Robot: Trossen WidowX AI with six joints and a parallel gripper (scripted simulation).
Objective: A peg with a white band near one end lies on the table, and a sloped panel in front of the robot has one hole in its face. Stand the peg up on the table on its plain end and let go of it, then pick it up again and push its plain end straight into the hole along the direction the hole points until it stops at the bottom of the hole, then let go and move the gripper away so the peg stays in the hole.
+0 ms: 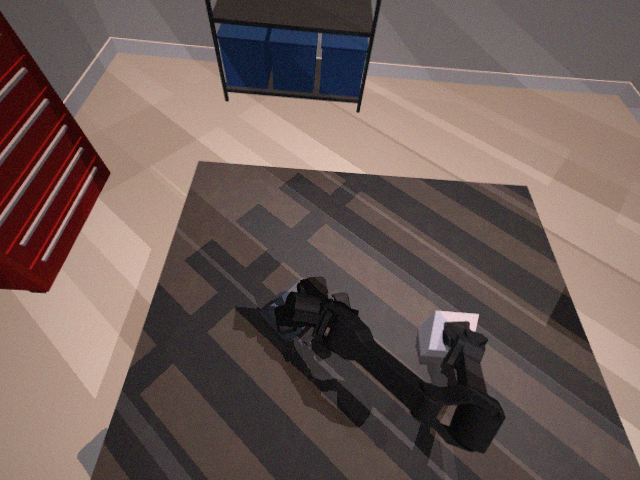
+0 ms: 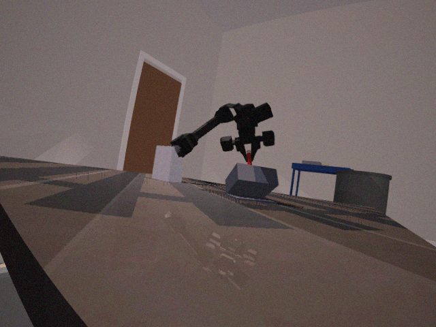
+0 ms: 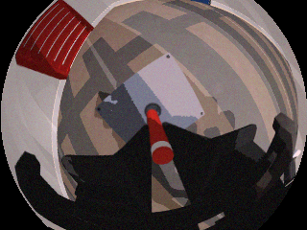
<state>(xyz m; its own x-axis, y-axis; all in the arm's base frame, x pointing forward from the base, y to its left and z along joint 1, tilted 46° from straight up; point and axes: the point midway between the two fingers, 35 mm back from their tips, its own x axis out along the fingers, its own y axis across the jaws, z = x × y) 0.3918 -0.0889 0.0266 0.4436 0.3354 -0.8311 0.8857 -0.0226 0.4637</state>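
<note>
A red drawer cabinet (image 1: 36, 170) stands on the floor at one side, and a dark shelf rack (image 1: 292, 49) holds three blue bins (image 1: 292, 62). Elsewhere there is a brown door (image 2: 151, 119), a blue table (image 2: 318, 170) and a grey round tub (image 2: 362, 190) just beside it.

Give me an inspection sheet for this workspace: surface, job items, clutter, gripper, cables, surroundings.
Surface: brown and grey striped table top.
Job's things: red peg with a white band held over the grey sloped panel, its far end at the dark round hole; how deep it sits cannot be told.
Clutter: nothing seen; the white box under the arm's base is its stand.
Gripper: black parallel-jaw gripper shut on the peg, pointing down at the panel.
Cables: nothing seen.
Surroundings: red drawer cabinet, black shelf with blue bins, brown door, blue table, grey round bin.
</note>
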